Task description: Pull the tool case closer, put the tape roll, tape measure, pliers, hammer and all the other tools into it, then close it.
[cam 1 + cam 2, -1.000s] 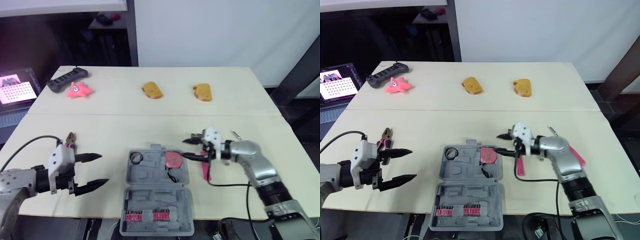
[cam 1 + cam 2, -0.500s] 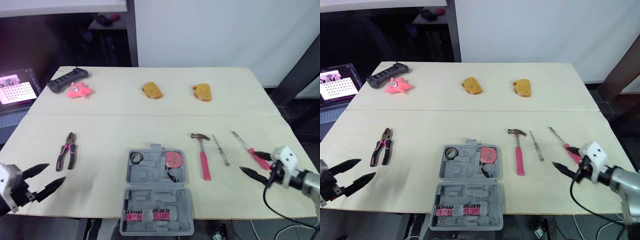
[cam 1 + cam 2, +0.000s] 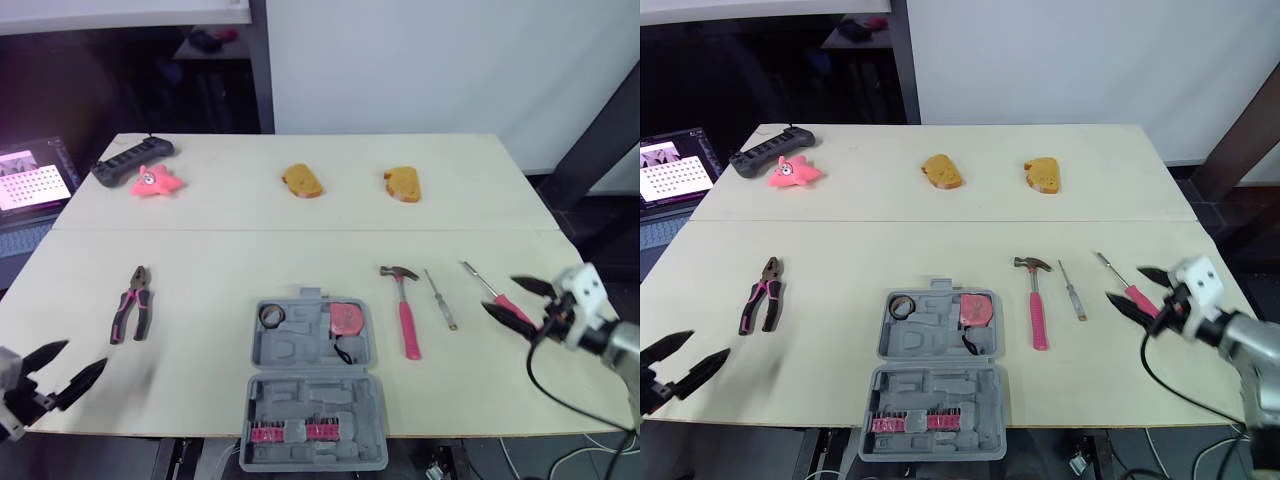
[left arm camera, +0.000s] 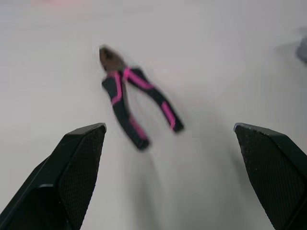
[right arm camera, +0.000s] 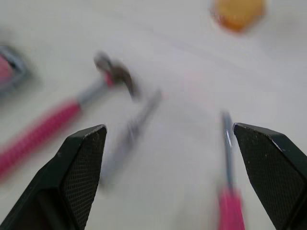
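Left wrist view has the left pincer (image 4: 168, 128) released and empty over the bench (image 3: 300, 210), with the pliers (image 4: 136, 98) near ahead of its fingertips. The right pincer (image 3: 499, 293) is also spread and empty; a pink screwdriver (image 3: 503, 300) lies at its tips, with a thin screwdriver (image 3: 441, 299) and the hammer (image 3: 406, 312) beyond. Between both pincers sits the open tool case (image 3: 312, 385), holding the tape measure (image 3: 346, 318) and tape roll (image 3: 271, 316).

I have bare table (image 3: 215, 270) all round the pliers (image 3: 132, 303); hammer (image 3: 404, 312) and screwdrivers (image 3: 441, 300) crowd right of the tool case (image 3: 290, 350)
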{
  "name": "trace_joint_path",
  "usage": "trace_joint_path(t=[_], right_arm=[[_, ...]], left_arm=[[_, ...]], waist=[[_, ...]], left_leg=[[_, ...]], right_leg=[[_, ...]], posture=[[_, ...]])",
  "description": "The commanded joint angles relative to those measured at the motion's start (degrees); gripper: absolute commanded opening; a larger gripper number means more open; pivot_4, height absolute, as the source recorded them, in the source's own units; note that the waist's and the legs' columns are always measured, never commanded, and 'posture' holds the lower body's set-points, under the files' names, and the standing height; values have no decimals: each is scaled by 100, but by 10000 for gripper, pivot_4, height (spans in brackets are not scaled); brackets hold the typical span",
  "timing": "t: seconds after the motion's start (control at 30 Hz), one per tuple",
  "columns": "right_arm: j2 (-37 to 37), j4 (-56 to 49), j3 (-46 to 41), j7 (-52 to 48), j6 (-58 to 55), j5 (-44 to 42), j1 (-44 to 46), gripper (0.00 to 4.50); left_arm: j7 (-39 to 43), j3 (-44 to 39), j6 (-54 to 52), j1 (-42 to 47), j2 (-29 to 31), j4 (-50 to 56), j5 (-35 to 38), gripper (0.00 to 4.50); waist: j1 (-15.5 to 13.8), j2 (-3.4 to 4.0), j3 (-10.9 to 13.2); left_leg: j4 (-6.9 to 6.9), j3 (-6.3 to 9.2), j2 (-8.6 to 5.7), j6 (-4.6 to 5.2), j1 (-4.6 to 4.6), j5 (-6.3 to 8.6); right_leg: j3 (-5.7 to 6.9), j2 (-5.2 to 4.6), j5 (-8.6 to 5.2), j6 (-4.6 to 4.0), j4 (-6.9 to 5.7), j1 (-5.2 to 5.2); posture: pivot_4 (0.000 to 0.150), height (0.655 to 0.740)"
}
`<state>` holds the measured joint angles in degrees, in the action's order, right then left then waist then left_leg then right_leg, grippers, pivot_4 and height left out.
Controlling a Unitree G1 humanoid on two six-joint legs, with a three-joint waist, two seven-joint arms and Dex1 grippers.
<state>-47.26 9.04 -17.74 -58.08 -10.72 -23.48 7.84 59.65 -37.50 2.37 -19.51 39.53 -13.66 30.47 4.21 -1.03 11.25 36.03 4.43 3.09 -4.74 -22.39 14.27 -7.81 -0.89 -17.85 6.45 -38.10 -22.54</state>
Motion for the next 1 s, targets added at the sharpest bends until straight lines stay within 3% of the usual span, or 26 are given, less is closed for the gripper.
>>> trace_joint_path(t=[0.03, 0.1, 0.23, 0.4, 0.63, 0.77, 0.9, 1.0], right_arm=[[-250, -908, 689, -370, -777, -229, 1002, 44521], [-236, -1204, 1040, -489, -1171, -298, 1528, 44521], [231, -1335, 2488, -1042, -1976, -3, 3690, 44521], [455, -1556, 2749, -1433, -2606, -425, 4307, 44521], [554, -1595, 2869, -1715, -2856, -556, 4556, 44521], [546, -1675, 2874, -1631, -2934, -535, 4491, 44521], [500, -1896, 2830, -1473, -3064, -525, 4389, 44521], [457, -2074, 2730, -1275, -3160, -523, 4344, 44521]], left_arm=[[-349, -274, -298, -345, -198, 777, 252, 45000], [-542, -294, -453, -506, -332, 1176, 326, 45000], [-1562, -183, -583, -1138, -1191, 2629, 117, 45000], [-2230, -35, -769, -1677, -1918, 3764, 219, 45000], [-3137, 79, -1077, -1799, -2516, 4238, 238, 45000], [-4055, 46, -1714, -948, -2288, 4039, 175, 45000], [-4961, 224, -2636, 544, -1538, 3304, -315, 45000], [-5039, 424, -3224, 1601, -976, 2432, -391, 45000]], waist=[[11, 2, 0], [15, 5, 2], [36, 12, 11], [-179, -24, 1], [-153, -19, 3], [-160, -19, 3], [-180, -19, 3], [-165, -20, 2]], left_leg=[[-3, 0, 0, 0, -1, 0], [-3, -1, 3, 0, -1, 0], [-3, -5, 10, 0, -7, 0], [-1, 8, 4, -2, -21, 2], [18, 6, -3, 0, -59, 2], [16, 10, -2, 1, -49, 2], [19, 28, -3, -1, -52, 0], [19, 31, -4, -5, -53, -2]], right_leg=[[1, 0, 0, 3, 0, 0], [0, 0, 8, 16, 0, -6], [3, 1, 2, 1, 2, -14], [17, -4, -1, -3, 13, -11], [16, -9, 3, -2, 15, -40], [17, -3, 3, -3, 2, -39], [26, 1, 12, 12, 0, -34], [31, 0, 16, 16, 0, -30]], posture=[[1500, 7377], [1500, 7377], [1500, 7377], [1500, 7377], [1500, 7377], [1500, 7377], [1500, 7377], [1500, 7377]])
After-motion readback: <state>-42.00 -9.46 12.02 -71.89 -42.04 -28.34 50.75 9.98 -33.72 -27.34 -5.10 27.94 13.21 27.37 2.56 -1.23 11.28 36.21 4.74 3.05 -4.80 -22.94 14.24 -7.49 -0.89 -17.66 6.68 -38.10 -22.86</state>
